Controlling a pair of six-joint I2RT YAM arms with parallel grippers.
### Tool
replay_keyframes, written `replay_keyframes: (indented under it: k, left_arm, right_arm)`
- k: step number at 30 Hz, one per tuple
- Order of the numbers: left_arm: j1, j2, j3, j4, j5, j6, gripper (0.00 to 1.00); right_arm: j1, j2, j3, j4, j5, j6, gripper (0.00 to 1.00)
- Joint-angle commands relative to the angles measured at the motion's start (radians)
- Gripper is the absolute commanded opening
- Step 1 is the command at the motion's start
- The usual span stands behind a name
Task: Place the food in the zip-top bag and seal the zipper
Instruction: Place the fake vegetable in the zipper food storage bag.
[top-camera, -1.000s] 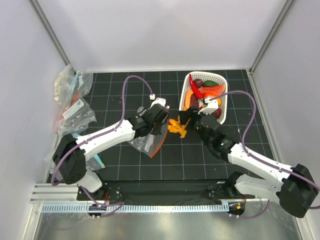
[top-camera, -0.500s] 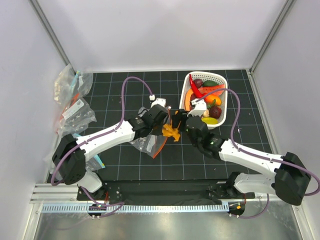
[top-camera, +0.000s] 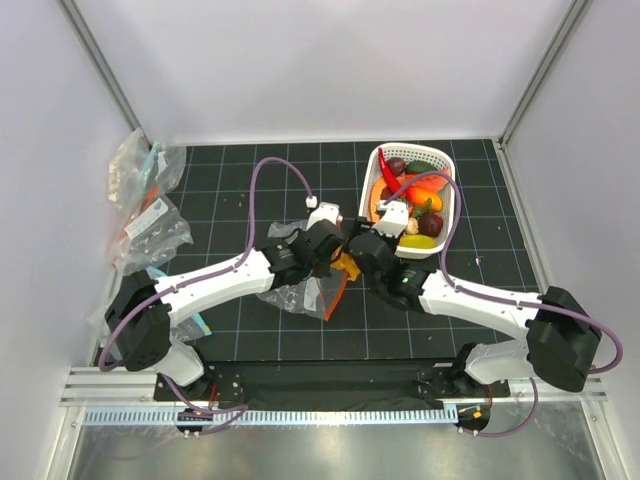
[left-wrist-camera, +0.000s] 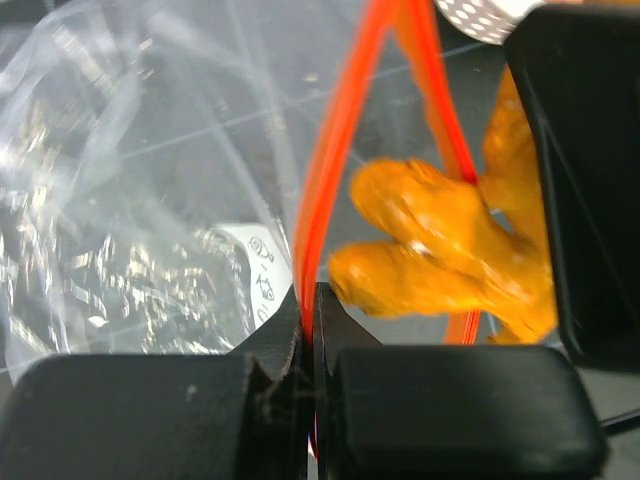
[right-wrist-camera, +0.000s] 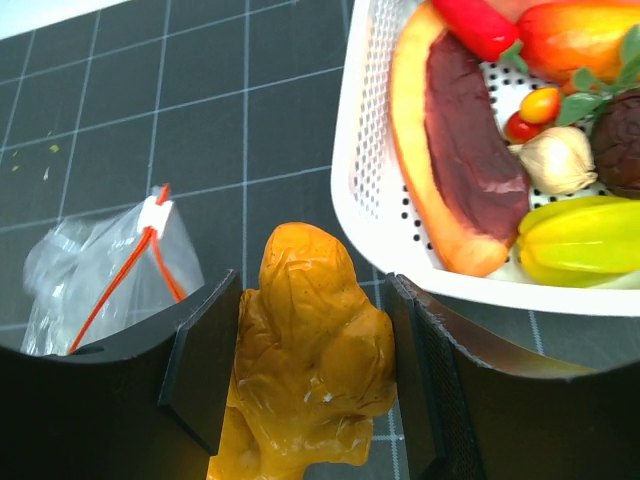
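Handling the food piece: the knobbly orange-yellow plastic toy food piece (right-wrist-camera: 318, 300) looks light, rigid and glossy, so it is judged liable to slip; grip across its thick middle.
Food piece location: clamped between the fingers of the right tool (right-wrist-camera: 315, 330), above the black gridded worktop (top-camera: 330, 165), at the bag mouth; whether it has passed the lips cannot be told.
Remaining food: lying in the white lattice plastic basket (right-wrist-camera: 360, 200), well apart from the bag.
Bag: the thin clear plastic zip-top bag (left-wrist-camera: 150, 200) is soft, crinkled and limp, and is judged to collapse if released.
Grip point on bag: the narrow red-orange zipper strip (left-wrist-camera: 340, 150), the stiffest edge.
Left tool (left-wrist-camera: 312, 300): closed narrow on one lip of the zipper strip, lifting it.
Left arm pose: extended forward and rightward.
Right arm pose: extended forward and leftward, the tools almost meeting.
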Motion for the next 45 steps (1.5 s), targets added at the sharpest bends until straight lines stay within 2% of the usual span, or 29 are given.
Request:
replay_keyframes:
  k: [1, 4, 8, 10, 14, 16, 20, 23, 24, 26, 27, 28, 29, 34, 45]
  left_arm:
    - [-0.007, -0.013, 0.014, 0.080, 0.045, -0.003, 0.00]
    - [-0.007, -0.010, 0.015, 0.092, 0.106, -0.001, 0.00]
    - [-0.005, -0.006, 0.014, 0.094, 0.119, -0.006, 0.00]
    - [0.001, -0.001, 0.017, 0.091, 0.129, -0.007, 0.00]
    - [0.031, 0.008, 0.017, 0.085, 0.183, -0.026, 0.00]
    - [0.062, 0.008, 0.009, 0.094, 0.230, -0.032, 0.00]
    - [0.120, 0.004, -0.028, 0.127, 0.348, -0.052, 0.00]
    - [0.136, -0.006, -0.046, 0.157, 0.364, -0.061, 0.00]
    - [0.139, -0.006, -0.048, 0.157, 0.364, -0.061, 0.00]
    - [0.140, -0.005, -0.046, 0.155, 0.370, -0.059, 0.00]
    - [0.139, -0.006, -0.046, 0.157, 0.376, -0.059, 0.00]
    - [0.140, -0.007, -0.046, 0.158, 0.376, -0.056, 0.00]
    - [0.140, -0.010, -0.048, 0.158, 0.375, -0.050, 0.00]
    - [0.139, -0.044, -0.063, 0.152, 0.314, -0.038, 0.00]
    - [0.120, -0.064, -0.082, 0.183, 0.271, -0.026, 0.00]
  right_arm:
    - [0.023, 0.015, 0.046, -0.009, 0.161, 0.116, 0.23]
    - [0.064, 0.034, 0.044, 0.011, 0.228, 0.133, 0.21]
    - [0.162, 0.063, 0.063, 0.032, 0.438, 0.098, 0.22]
    - [0.193, 0.078, 0.070, 0.057, 0.480, 0.072, 0.23]
    - [0.238, 0.081, 0.075, 0.066, 0.501, 0.079, 0.31]
    - [0.241, 0.060, 0.052, 0.086, 0.448, 0.098, 0.35]
    - [0.241, 0.015, -0.045, 0.280, 0.310, 0.023, 0.38]
    - [0.241, -0.017, -0.083, 0.324, 0.242, 0.043, 0.38]
    - [0.241, -0.022, -0.086, 0.324, 0.235, 0.055, 0.36]
    - [0.241, -0.025, -0.085, 0.322, 0.224, 0.049, 0.25]
    - [0.241, -0.029, -0.083, 0.316, 0.224, 0.053, 0.19]
    - [0.239, -0.031, -0.080, 0.301, 0.228, 0.061, 0.07]
    - [0.239, -0.032, -0.080, 0.296, 0.231, 0.067, 0.02]
    - [0.220, -0.043, -0.068, 0.258, 0.182, 0.092, 0.01]
    - [0.063, -0.072, -0.063, 0.152, -0.109, 0.230, 0.01]
